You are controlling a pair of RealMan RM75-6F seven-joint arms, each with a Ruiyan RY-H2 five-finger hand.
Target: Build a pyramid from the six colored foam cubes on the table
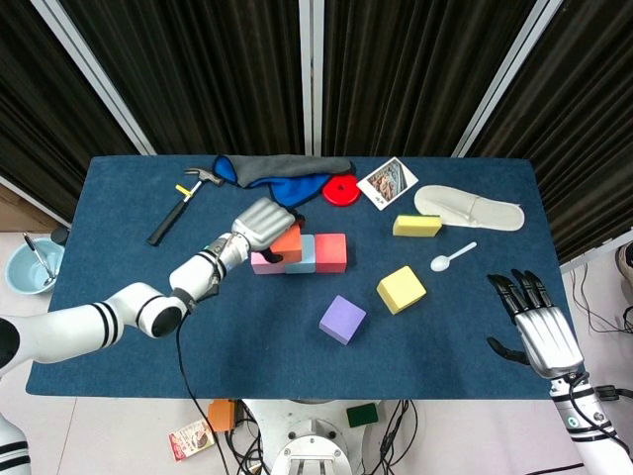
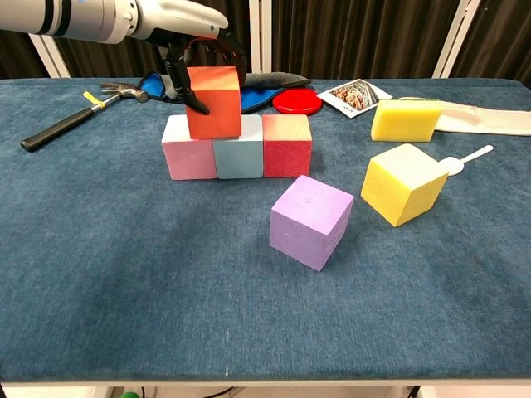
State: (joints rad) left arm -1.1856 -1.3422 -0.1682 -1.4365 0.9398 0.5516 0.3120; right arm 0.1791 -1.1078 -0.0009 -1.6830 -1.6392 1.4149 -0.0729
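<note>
A row of three cubes stands mid-table: pink, light blue and red. My left hand grips an orange cube and holds it on top of the row, over the seam between the pink and light blue cubes. The fingers still wrap its far and left sides. A purple cube and a tilted yellow cube lie apart in front and to the right. My right hand hovers open over the table's near right corner, holding nothing.
A hammer lies at the far left. Behind the row are a blue and grey cloth, a red disc and a picture card. A yellow sponge, a white spoon and a white slipper lie to the right.
</note>
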